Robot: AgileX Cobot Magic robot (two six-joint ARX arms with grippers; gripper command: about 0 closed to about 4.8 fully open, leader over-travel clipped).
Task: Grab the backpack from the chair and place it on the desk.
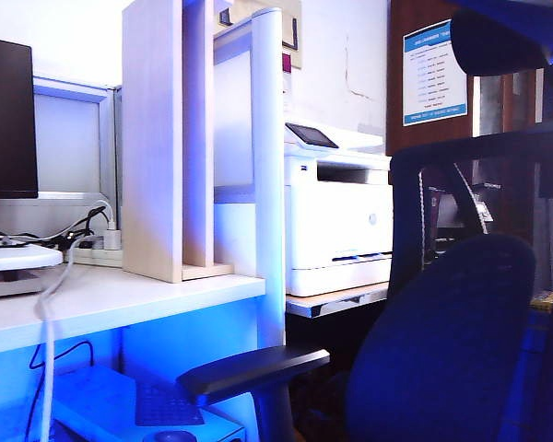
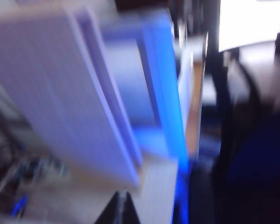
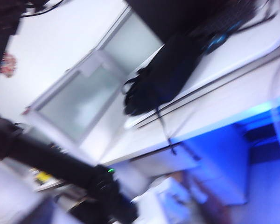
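Rounded mesh chair (image 1: 442, 341), flat desk (image 1: 120, 299).

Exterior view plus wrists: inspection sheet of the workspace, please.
Surface: white desk, flat top.
Job's things: black bag with straps, probably the backpack; on the desk.
Clutter: monitor, printer.
Grippers: left gripper shut, empty, near the dividers, view blurred; right gripper not seen.
Cables: white cable hangs over the desk edge.
Surroundings: wood dividers, wall poster.

Strong blue cast throughout; exterior view sharp, both wrist views smeared by blur.
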